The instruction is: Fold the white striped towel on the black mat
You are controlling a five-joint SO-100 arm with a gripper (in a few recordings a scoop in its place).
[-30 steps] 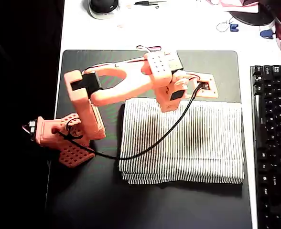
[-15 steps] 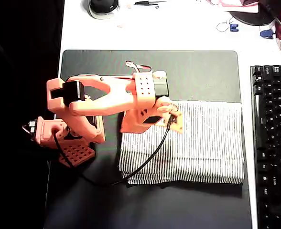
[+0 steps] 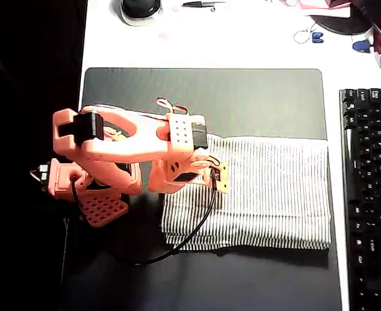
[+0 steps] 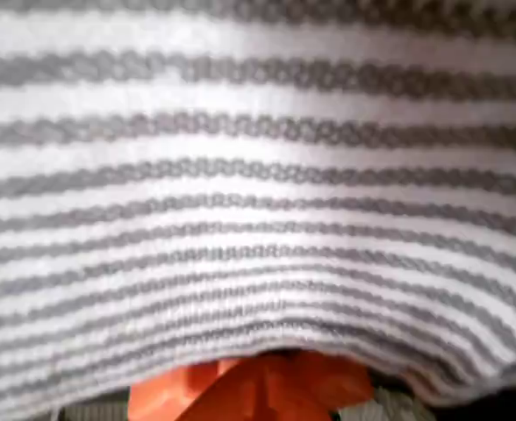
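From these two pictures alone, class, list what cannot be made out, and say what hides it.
- Claw: open or shut, unclear; overhead view, the arm's own body covers it.
- White striped towel: its left upper corner, overhead view, under the arm.
- Wrist view: towel close and blurred, blocking the black mat.

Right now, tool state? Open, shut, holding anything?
Tool: over the left part of the striped towel; the wrist view is pressed close to the cloth. Open or shut cannot be told.

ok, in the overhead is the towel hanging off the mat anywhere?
No. In the overhead view the white striped towel lies wholly on the black mat, with dark mat visible past each of its edges.
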